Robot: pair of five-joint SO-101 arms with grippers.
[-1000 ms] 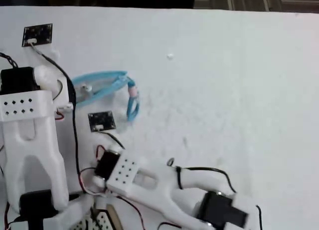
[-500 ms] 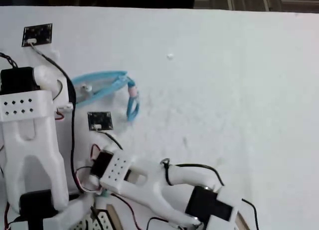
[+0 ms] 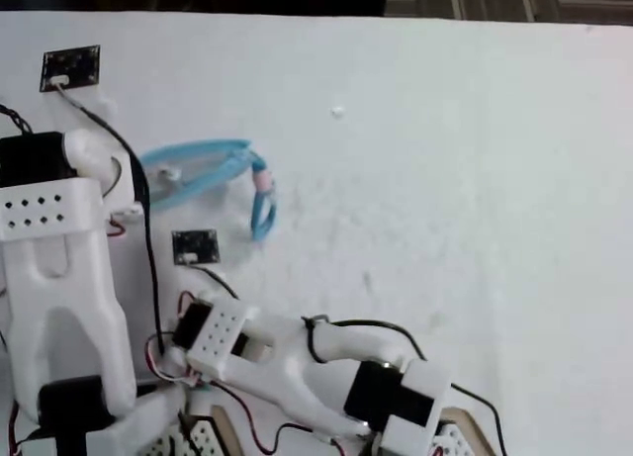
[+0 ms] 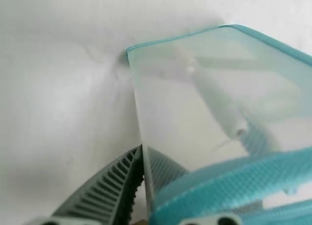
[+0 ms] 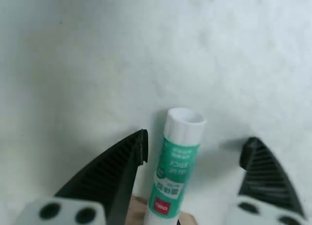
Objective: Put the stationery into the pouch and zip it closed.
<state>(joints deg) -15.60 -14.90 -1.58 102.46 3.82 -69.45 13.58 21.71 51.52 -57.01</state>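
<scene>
On the left of the tabletop (image 3: 445, 179), the left gripper (image 4: 144, 159) pinches the blue pouch's (image 4: 209, 103) edge. Nearer, the right gripper (image 5: 196, 142) is spread either side of a glue stick (image 5: 178, 161).

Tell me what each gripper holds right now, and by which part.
The left gripper pinches the translucent teal-trimmed pouch by its side edge. The right gripper is open, straddling the green-and-white glue stick and holding nothing.
</scene>
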